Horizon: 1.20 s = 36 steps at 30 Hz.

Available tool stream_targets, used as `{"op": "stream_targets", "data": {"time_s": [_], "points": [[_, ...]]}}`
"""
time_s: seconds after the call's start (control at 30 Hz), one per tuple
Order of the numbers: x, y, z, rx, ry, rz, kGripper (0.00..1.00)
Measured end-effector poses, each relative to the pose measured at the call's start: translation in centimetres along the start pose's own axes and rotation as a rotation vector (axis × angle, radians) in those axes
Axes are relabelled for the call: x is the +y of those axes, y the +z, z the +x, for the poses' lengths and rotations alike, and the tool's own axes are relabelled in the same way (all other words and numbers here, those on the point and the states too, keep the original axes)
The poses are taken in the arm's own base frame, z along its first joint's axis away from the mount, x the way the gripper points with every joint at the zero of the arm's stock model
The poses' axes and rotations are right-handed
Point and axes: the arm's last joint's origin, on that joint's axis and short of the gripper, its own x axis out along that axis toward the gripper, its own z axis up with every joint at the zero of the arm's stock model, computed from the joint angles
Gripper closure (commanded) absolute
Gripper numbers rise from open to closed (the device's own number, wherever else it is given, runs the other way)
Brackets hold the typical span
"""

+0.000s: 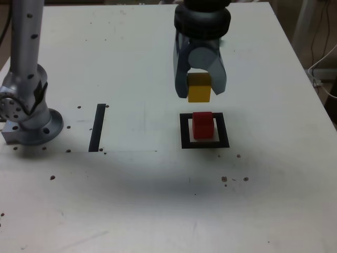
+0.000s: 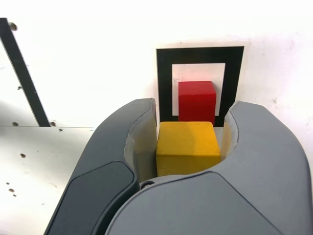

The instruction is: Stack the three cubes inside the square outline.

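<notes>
Your jaws (image 1: 199,87) pinch the yellow cube (image 1: 199,88), one finger each side, cube between the tips; grip looks firm in both views. Red cube (image 1: 202,126) sits on the table (image 1: 142,208), inside the black square outline (image 1: 222,130), apart from the yellow one.

Key relation, ext. view: yellow appears above red in frame & a touch to its left, w/ a gap between. Wrist view: red shows just past yellow, roughly in line betw. your fingertips. Exact height over red: can't tell. Next, prob. bring yellow squarely over red, then lower. Green cube: can't make it out in either view.
</notes>
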Motion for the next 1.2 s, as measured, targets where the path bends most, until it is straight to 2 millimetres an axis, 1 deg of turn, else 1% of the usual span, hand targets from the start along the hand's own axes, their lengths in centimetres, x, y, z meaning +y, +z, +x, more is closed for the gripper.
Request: {"op": "stream_targets", "data": {"time_s": [0.27, 0.7, 1.1, 1.17, 1.2], "points": [[-0.3, 0.9, 1.8, 0.002, -0.019, -0.007, 0.68], [-0.6, 1.2, 4.2, -0.002, -0.033, -0.032, 0.68], [-0.6, 1.4, 5.0, -0.004, -0.034, -0.036, 0.68], [-0.6, 1.4, 5.0, -0.003, -0.033, -0.036, 0.65], [-0.6, 1.4, 5.0, -0.005, -0.032, -0.037, 0.61]]}}
